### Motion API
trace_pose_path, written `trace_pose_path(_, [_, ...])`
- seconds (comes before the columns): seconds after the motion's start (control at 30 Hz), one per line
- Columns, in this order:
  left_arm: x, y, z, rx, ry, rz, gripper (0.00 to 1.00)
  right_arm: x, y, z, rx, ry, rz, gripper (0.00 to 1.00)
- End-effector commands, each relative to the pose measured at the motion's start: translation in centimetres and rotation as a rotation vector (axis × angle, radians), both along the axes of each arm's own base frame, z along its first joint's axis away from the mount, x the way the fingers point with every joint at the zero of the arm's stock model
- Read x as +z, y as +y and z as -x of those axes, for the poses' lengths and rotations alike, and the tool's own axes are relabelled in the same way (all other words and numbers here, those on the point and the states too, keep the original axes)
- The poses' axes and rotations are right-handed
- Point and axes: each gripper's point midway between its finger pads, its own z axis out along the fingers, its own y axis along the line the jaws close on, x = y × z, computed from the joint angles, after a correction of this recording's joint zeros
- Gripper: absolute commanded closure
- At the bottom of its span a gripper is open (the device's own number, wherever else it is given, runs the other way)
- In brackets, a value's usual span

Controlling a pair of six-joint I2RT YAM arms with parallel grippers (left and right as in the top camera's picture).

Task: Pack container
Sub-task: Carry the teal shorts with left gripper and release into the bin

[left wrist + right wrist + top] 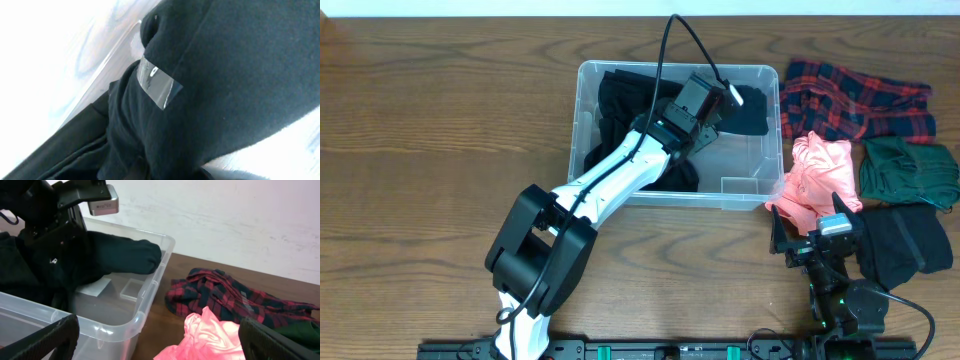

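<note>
The clear container [750, 195] stands at mid-table and also shows in the right wrist view [145, 307]. My left gripper [712, 108] reaches down inside it and is shut on a black garment [750, 112], which hangs bunched from the jaws and stretches toward the container's right wall [125, 255]. In the left wrist view the dark cloth [240, 75] fills much of the frame and hides the fingers. More black cloth lies in the container's left half [620, 100]. My right gripper [814, 228] is open and empty, well above the table, just in front of a pink garment [815, 175].
Right of the container lie a red plaid shirt [855, 100], the pink garment [215, 335], a dark green garment [908, 170] and another black garment [905, 245]. The left arm's cable arcs above the container. A white wall runs behind the table.
</note>
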Motion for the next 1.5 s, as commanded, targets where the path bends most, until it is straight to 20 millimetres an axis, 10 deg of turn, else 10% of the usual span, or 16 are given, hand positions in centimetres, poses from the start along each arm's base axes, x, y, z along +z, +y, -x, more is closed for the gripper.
trace_pose_path(0.0, [1.0, 0.2, -0.7, 0.017, -0.034, -0.004, 0.45, -0.1, -0.2, 0.0, -0.01, 0.002, 0.004, 0.01])
trace_pose_path(0.17, [2.7, -0.3, -0.1, 0.005, -0.055, 0.013, 0.14, -0.1, -0.2, 0.0, -0.01, 0.002, 0.004, 0.01])
trace_pose_path(0.53, [7.2, -1.3, 1.7, 0.003, -0.087, 0.098, 0.09, -0.1, -0.2, 0.0, -0.01, 0.002, 0.004, 0.01])
trace_pose_path(0.6, [7.2, -1.3, 1.7, 0.025, -0.078, 0.122, 0.22, -0.1, -0.2, 0.0, -0.01, 0.002, 0.004, 0.01])
trace_pose_path(0.73, [6.9, -2.4, 1.9, 0.064, -0.011, 0.234, 0.94, -0.1, -0.2, 0.0, -0.01, 0.002, 0.004, 0.01])
trace_pose_path(1.23, [-5.0, -3.6, 1.9, 0.068, 0.169, 0.136, 0.94, -0.1, -0.2, 0.0, -0.01, 0.002, 0.004, 0.01])
trace_pose_path(1.33, [-4.1, -3.7, 1.9, 0.065, 0.157, 0.146, 0.94, -0.1, -0.2, 0.0, -0.01, 0.002, 0.004, 0.01])
trace_pose_path(1.47, [2.0, -3.8, 1.7, 0.057, 0.068, 0.22, 0.94, -0.1, -0.2, 0.0, -0.01, 0.002, 0.004, 0.01])
